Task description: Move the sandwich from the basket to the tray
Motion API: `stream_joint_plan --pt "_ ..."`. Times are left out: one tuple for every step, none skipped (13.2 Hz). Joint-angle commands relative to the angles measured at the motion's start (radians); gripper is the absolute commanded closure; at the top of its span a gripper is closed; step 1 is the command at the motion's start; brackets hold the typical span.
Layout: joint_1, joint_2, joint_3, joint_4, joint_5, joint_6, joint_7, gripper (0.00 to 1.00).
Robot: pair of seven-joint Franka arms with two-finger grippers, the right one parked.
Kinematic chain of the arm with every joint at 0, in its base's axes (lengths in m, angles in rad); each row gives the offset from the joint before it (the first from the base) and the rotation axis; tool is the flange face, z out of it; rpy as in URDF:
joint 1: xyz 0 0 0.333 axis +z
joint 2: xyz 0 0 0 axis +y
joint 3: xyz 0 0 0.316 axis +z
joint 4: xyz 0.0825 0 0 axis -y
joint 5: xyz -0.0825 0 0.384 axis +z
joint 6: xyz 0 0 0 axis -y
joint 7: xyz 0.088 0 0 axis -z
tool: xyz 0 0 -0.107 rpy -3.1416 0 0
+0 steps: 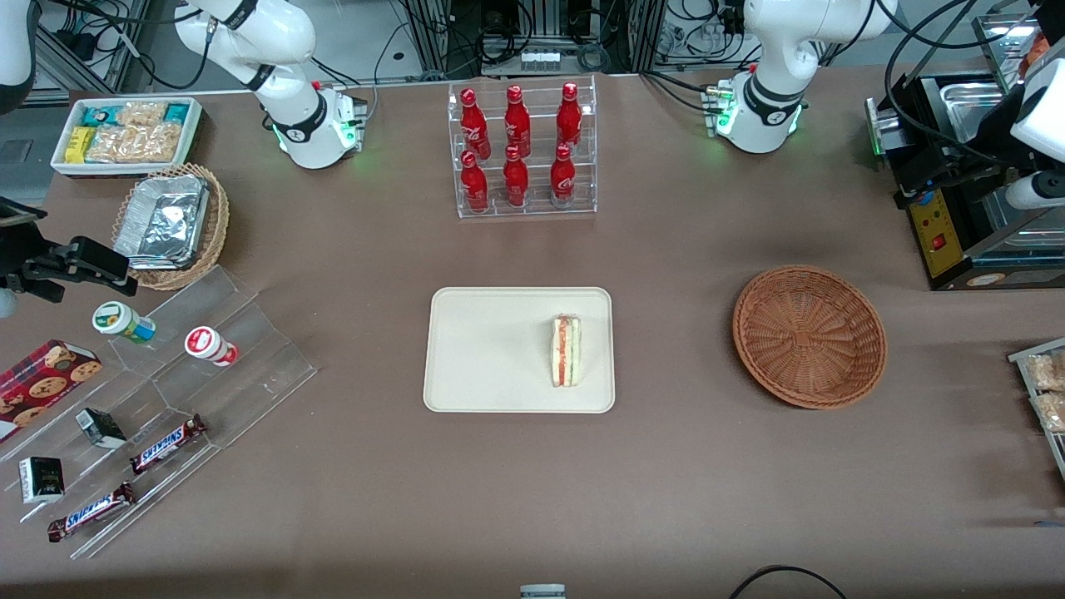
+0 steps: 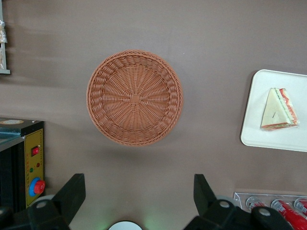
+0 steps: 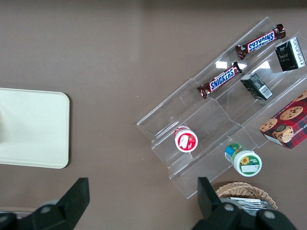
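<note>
High above the worktop [image 2: 216, 28], the claw [image 2: 136, 203] hung with its two dark fingers [image 2: 72, 191] spread wide and nothing between them, looking straight down on the basket [image 2: 135, 97]. That height and the open jaws suggested a release already made and the arm drawn clear, so nothing would be knocked. The basket sat bare, its reddish-brown weave showing to the centre, well apart from the tray [image 2: 259, 134], which lay toward the parked arm's end.

On the tray rested the sandwich [image 2: 278, 110], near the edge closest to the basket, probably because that was the shortest reach. It was a small pale wedge with a red-orange and green stripe along its cut face; from the front it seemed to stand on edge, though that was hard to confirm. By this, the task looked done.
</note>
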Motion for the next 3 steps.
stream_joint_plan --pt "0.03 0.016 -0.025 0.034 -0.01 -0.004 0.039 0.0" --pt "0.113 0.031 -0.104 0.043 -0.01 -0.004 0.084 0.0" --pt "0.144 0.03 -0.157 0.045 -0.003 -0.006 0.105 0.0"
